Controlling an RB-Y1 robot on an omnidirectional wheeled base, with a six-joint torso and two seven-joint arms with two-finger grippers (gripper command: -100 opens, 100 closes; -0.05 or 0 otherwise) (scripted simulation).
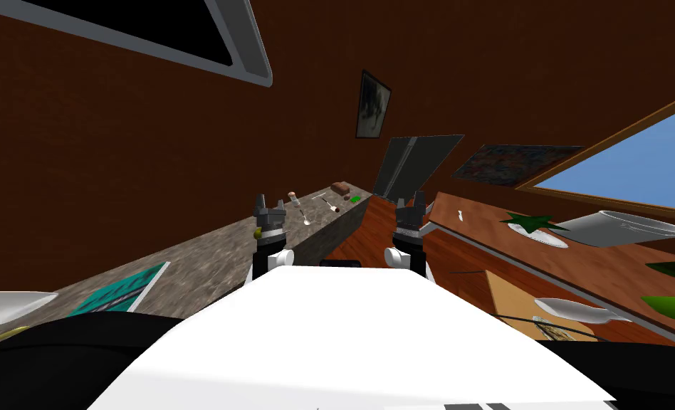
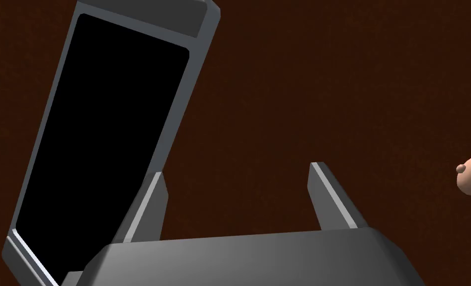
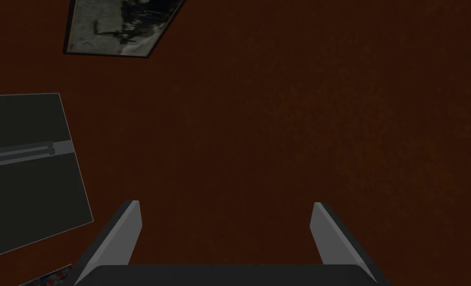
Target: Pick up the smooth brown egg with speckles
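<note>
The tan egg (image 1: 293, 195) sits on the grey tabletop (image 1: 208, 260), near the left tool (image 1: 270, 202) and just to its right. The tool's fingers are spread wide and empty. The right tool (image 1: 409, 201), also wide, is farther from the egg.

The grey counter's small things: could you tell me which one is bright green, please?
The flat patch at the far end of the counter, beside the brown block; the others are brown, white or grey.

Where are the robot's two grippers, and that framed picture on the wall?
left gripper (image 1: 270, 202): head view, midway between its fingertips.
right gripper (image 1: 410, 201): head view, midway between its fingertips.
framed picture (image 1: 373, 104): head view, middle of its image.
</note>
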